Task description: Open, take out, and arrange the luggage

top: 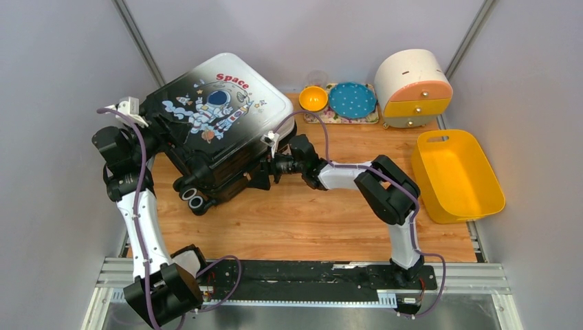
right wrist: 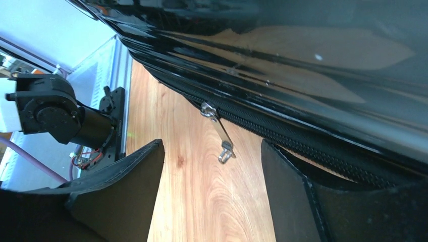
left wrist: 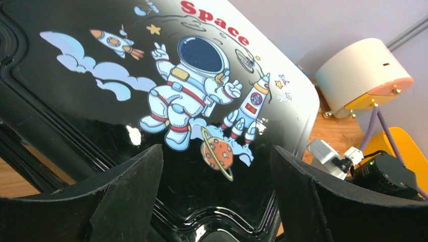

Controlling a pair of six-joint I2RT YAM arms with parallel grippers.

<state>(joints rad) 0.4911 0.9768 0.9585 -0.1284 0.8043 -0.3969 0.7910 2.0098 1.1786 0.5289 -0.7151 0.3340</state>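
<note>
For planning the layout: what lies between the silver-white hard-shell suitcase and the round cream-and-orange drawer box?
The top view shows an orange bowl and a blue dotted plate on a patterned mat between suitcase and drawer box.

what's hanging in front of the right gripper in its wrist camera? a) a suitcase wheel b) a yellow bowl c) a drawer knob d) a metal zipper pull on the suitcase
d: in the right wrist view, a metal zipper pull dangles from the zip along the edge of the suitcase. It sits just ahead of the open right gripper, which has not gripped it.
</note>
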